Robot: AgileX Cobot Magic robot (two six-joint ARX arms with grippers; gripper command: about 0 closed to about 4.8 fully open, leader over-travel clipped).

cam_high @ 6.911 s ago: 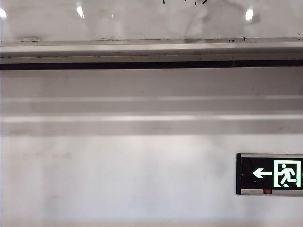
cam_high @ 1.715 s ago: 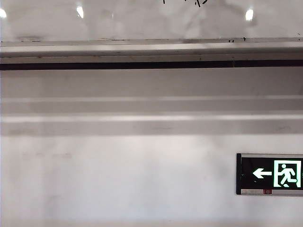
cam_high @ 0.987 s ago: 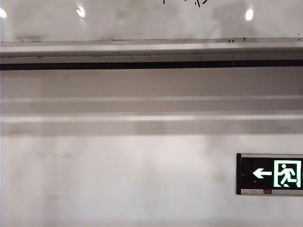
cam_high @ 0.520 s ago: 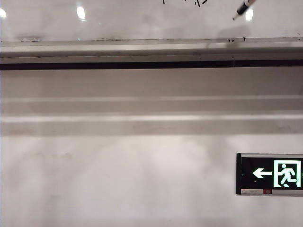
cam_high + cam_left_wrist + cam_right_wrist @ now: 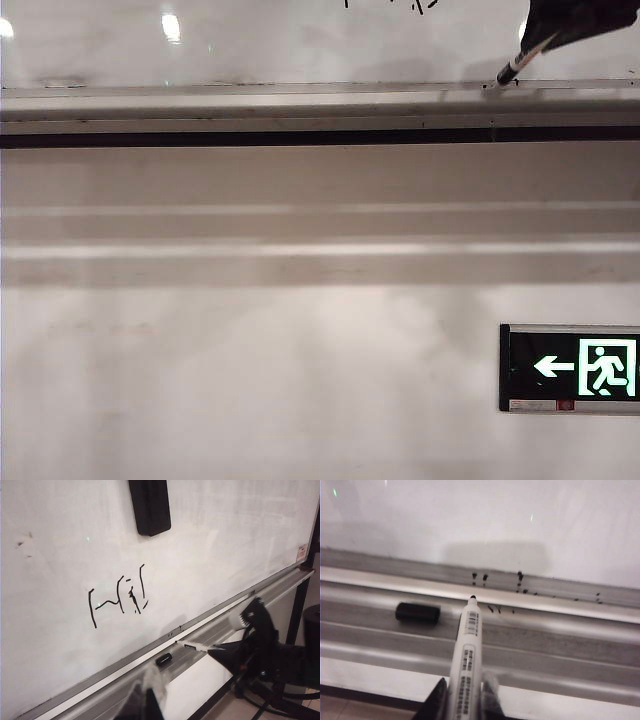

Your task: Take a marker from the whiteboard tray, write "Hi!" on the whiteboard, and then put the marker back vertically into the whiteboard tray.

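While the glossy white whiteboard point(image 5: 210, 535) fills most of the left wrist view, black strokes reading roughly "Hi!" point(image 5: 120, 594) sit at its centre-left and a black rectangular eraser point(image 5: 149, 505) clings at top centre. Below it, the long grey-white metal whiteboard tray point(image 5: 250, 105) crosses the upper exterior view. At that view's upper right corner, the right hand point(image 5: 560, 28) clamps the slim white-barrelled marker point(image 5: 466, 667), uncapped, tilted, its dark tip just above the tray. Near the tip, a short black cap point(image 5: 417, 613) lies on the tray. Of the left hand point(image 5: 150, 702), only a blurred part shows at bottom centre of its view; the hand is shut, holding nothing.
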